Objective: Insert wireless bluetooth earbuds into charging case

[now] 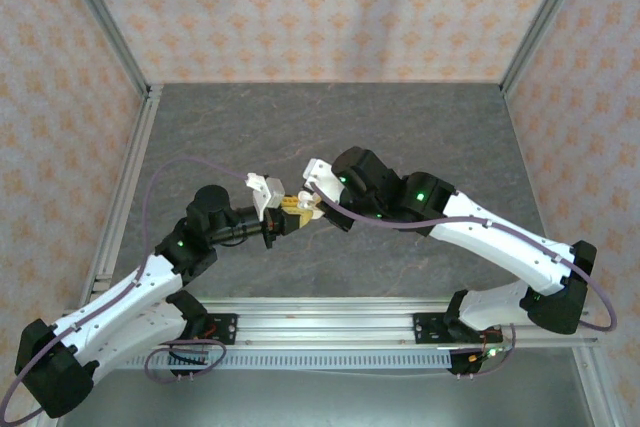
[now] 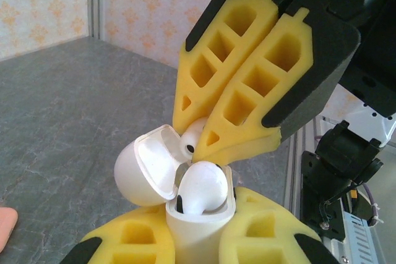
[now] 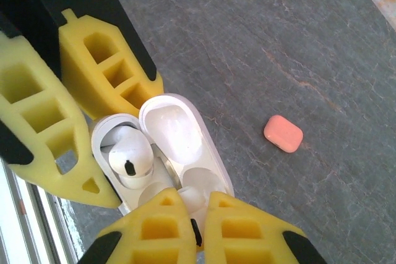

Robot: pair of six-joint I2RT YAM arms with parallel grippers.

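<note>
Left fingers (image 2: 139, 239): clenched around the lower half of a white pebble-shaped plastic charging case (image 2: 198, 233), holding it upright off the desk.
Case position: above the grey stone-patterned desk (image 1: 420, 137), near its middle and a little toward the left edge.
Case lid (image 3: 173, 128): hinged open and tipped back.
Seated white earbud (image 2: 201, 187): 1 short-stemmed bud, sitting in a socket of the white case.
Right fingers (image 3: 148, 233): clenched, tips at the case's open mouth, pinching the second white earbud (image 2: 193, 139).
Second white earbud position: at the mouth, between the lid and the seated white earbud; I cannot tell whether it touches its socket.
Salmon-pink pebble-shaped case (image 3: 283, 133): closed, lying flat on the desk, well apart from the white case.
</note>
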